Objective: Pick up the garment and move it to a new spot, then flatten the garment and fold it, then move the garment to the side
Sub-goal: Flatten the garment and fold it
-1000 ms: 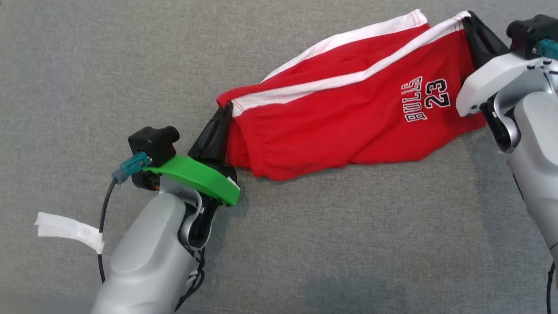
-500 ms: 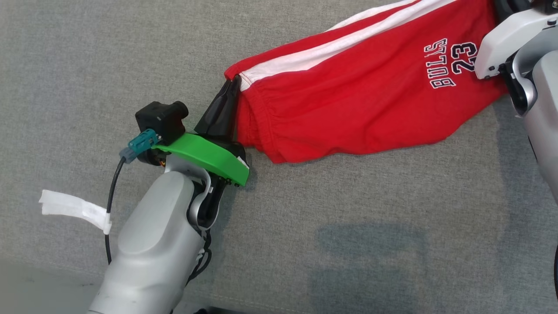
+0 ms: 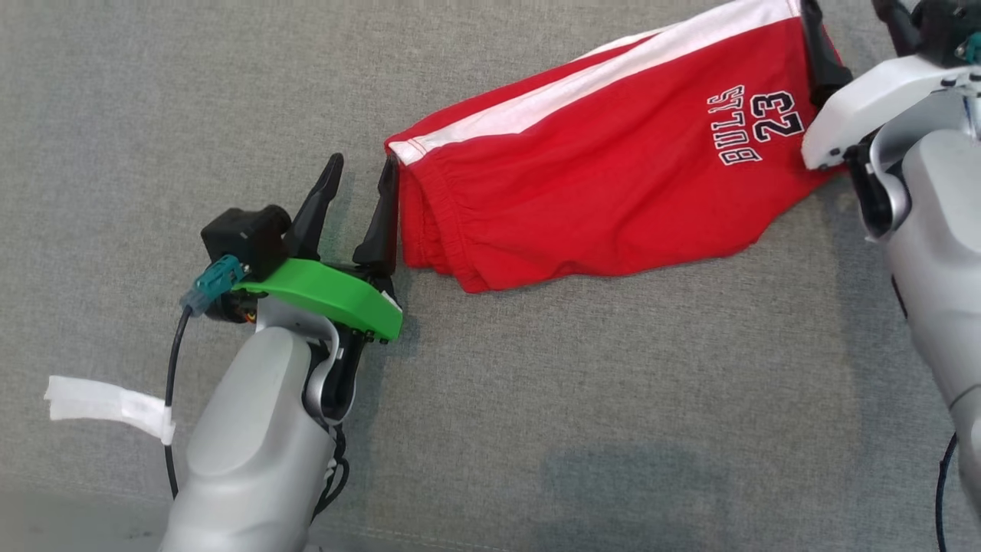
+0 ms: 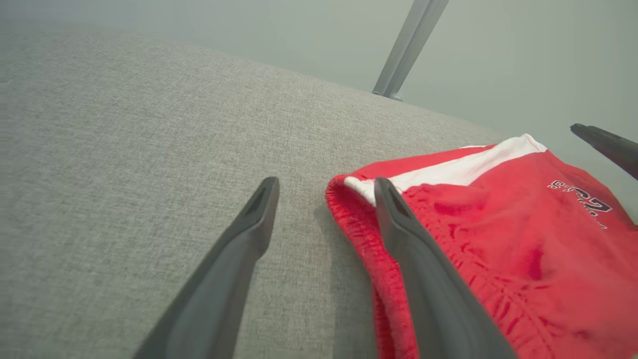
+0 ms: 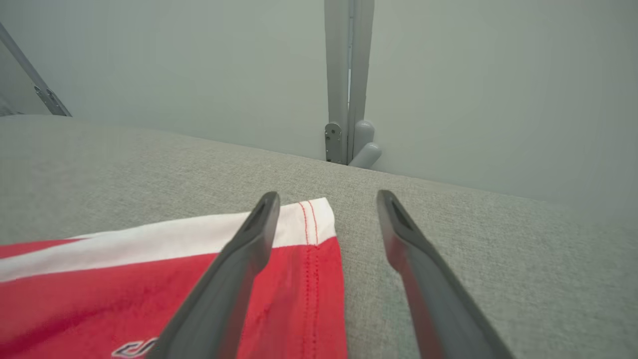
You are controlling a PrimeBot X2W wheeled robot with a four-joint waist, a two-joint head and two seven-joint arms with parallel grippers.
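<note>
The garment (image 3: 598, 192) is a pair of red shorts with a white side stripe and a "BULLS 23" print, lying spread on the grey padded surface (image 3: 536, 399). My left gripper (image 3: 362, 159) stands open at the waistband end. In the left wrist view its right finger (image 4: 423, 259) lies over the waistband edge of the garment (image 4: 508, 239) and the other rests on bare cloth. My right gripper (image 3: 847, 9) is open at the hem end. In the right wrist view the gripper (image 5: 327, 197) straddles the white-striped corner of the garment (image 5: 99, 289), gripping nothing.
A white tape tag (image 3: 107, 402) hangs from the left arm's cable. Beyond the surface's far edge stand a grey metal post (image 5: 346, 75) and a slanted strut (image 4: 408, 45) against a pale wall. The surface's front edge runs along the bottom of the head view.
Both grippers have opened and let go of the garment's two ends. The garment now lies slack on the surface. The head camera has shifted a little.
</note>
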